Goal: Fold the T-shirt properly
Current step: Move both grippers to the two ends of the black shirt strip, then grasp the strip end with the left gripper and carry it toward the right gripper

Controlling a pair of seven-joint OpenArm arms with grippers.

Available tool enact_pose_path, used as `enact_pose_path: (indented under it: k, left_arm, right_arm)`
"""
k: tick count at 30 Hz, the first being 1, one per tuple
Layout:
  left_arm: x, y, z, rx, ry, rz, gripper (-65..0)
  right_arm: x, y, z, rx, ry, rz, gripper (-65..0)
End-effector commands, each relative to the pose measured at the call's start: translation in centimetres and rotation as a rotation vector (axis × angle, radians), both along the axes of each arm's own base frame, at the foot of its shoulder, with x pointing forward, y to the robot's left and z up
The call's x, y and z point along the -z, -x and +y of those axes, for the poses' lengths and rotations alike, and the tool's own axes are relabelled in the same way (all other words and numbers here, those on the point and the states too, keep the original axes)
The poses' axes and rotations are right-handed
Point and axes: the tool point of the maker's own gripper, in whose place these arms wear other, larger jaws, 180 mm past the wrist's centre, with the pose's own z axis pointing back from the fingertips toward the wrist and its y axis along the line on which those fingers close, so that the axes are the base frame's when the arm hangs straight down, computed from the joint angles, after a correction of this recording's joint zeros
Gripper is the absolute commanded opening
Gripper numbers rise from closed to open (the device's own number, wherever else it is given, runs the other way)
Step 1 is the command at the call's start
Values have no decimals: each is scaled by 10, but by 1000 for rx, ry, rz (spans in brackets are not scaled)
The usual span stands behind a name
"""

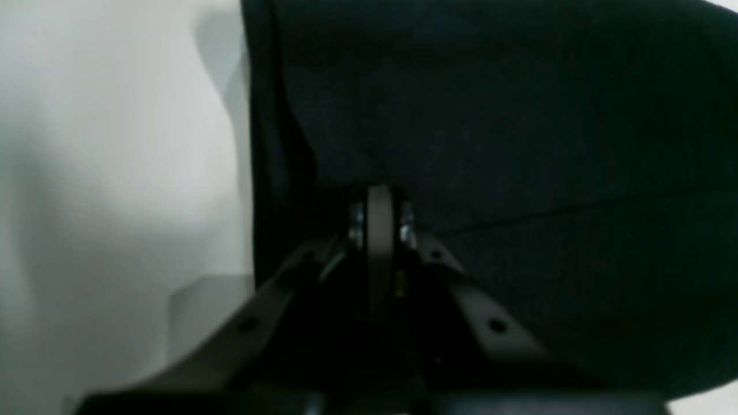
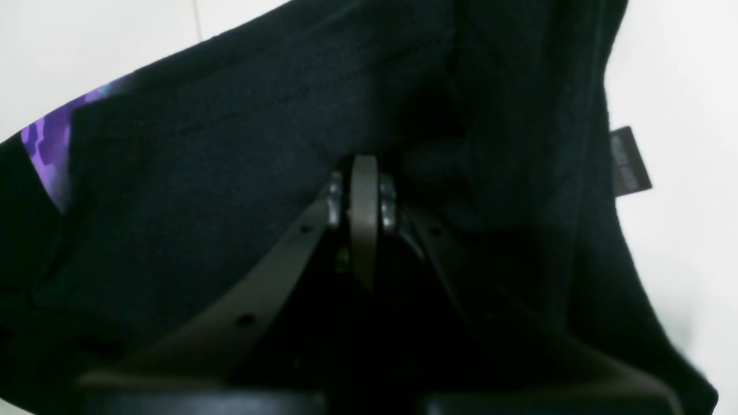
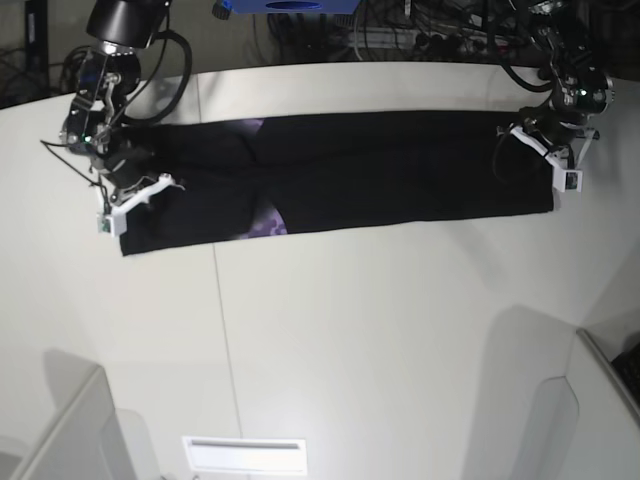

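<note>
T-shirt (image 3: 380, 170): lies on the white table (image 3: 350, 330) toward its far side, drawn out into one long black band running from one arm to the other; it already looks folded lengthwise into a narrow strip.

Print: a purple patch (image 3: 265, 222) peeks out at the near edge of the band toward the right arm's end, and shows again at the edge of the cloth in the right wrist view.

Left pincer (image 1: 379, 196): closed, its jaws pressed together with black cloth bunched at the tips; I judge it has hold of the shirt's end by a fold near the edge.

Right pincer (image 2: 364, 164): closed as well, buried in folds of the shirt at the opposite end; it appears to be gripping the cloth. A small dark label (image 2: 629, 161) sticks out from the hem beside it.

Done so far: the long sides seem brought in, so the shirt is a flat strip held at both ends.

Left to do: judging by its length, the strip still needs folding across, end toward end, then smoothing.

Surroundings: cables and a blue object (image 3: 290, 6) sit beyond the far edge of the table; a pale slotted panel (image 3: 245, 455) lies at the near edge.

In the way: nothing lies on the table near the shirt.
</note>
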Motion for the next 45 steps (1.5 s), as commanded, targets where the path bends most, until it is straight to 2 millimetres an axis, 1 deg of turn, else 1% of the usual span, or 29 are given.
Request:
enact_pose_path:
  k: [1, 6, 7, 9, 11, 14, 16, 18, 19, 21, 23, 24, 26, 27, 29, 31, 33, 35, 37, 39, 40, 41, 43, 45]
  left_arm:
    - [-6, -7, 2, 9, -14, -14, -650]
    - [-13, -28, 5, -7, -4, -53, -650]
    - [-12, -30, 7, -20, 0, -54, -650]
    - [-15, -35, 16, -41, -12, -58, -650]
    - [-17, -37, 18, -41, -16, -62, -650]
    - [-35, -43, 19, -31, -44, -109, -650]
    - [-49, -47, 19, -20, -67, -144, -650]
    - [-70, -50, 25, -30, -101, -196, -650]
    - [-81, -51, 31, -42, -120, -222, -650]
    - [-104, -49, 41, -65, -164, -272, -650]
    - [-115, -43, 43, -81, -169, -279, -650]
    - [-121, -40, 44, -94, -148, -286, -650]
    - [-126, -33, 47, -128, -77, -300, -650]
    - [-130, -28, 53, -143, -53, -304, -650]
    - [-133, -22, 57, -144, -16, -310, -650]
    - [-129, -17, 57, -138, 7, -299, -650]
    - [-118, -11, 61, -153, 27, -269, -648]
    - [-103, -6, 65, -179, 55, -236, -464]
    - [-86, -1, 67, -203, 92, -201, -265]
    - [-73, 2, 68, -214, 120, -189, -114]
    - [-70, 1, 68, -209, 128, -198, -67]
    - [-66, 1, 68, -202, 133, -209, -36]
    - [-55, -2, 61, -184, 157, -205, -26]
    - [-41, -6, 46, -150, 189, -181, -26]
  right_arm:
    - [12, 10, -9, -4, 50, 89, -650]
    - [8, -10, -8, -1, 36, 69, -650]
    - [7, -13, -8, 0, 35, 63, -650]
    - [3, -20, -7, -3, 35, 49, -650]
    - [-2, -23, -4, -6, 35, 34, -650]
    - [-22, -29, -5, -11, 59, -24, -650]
    - [-33, -28, -5, -15, 74, -57, -650]
    - [-50, -30, 0, -19, 85, -111, -650]
    - [-62, -33, 2, -22, 94, -146, -650]
    - [-84, -33, 4, -31, 119, -204, -650]
    - [-106, -33, 7, -46, 147, -260, -650]
    - [-118, -34, 14, -68, 159, -292, -650]
    - [-130, -28, 27, -106, 172, -323, -650]
    - [-135, -26, 33, -125, 175, -334, -650]
    - [-134, -20, 45, -160, 167, -331, -650]
    - [-129, -16, 53, -182, 158, -318, -650]
    - [-123, -10, 64, -211, 144, -300, -650]
    - [-119, -6, 74, -238, 132, -292, -650]
    - [-118, -5, 80, -253, 126, -289, -650]
    - [-117, -4, 85, -268, 120, -288, -650]
    - [-117, -4, 88, -275, 117, -288, -650]
    - [-117, -4, 90, -280, 114, -288, -650]
    - [-117, -4, 94, -289, 109, -289, -650]
    - [-117, -4, 93, -288, 110, -288, -650]
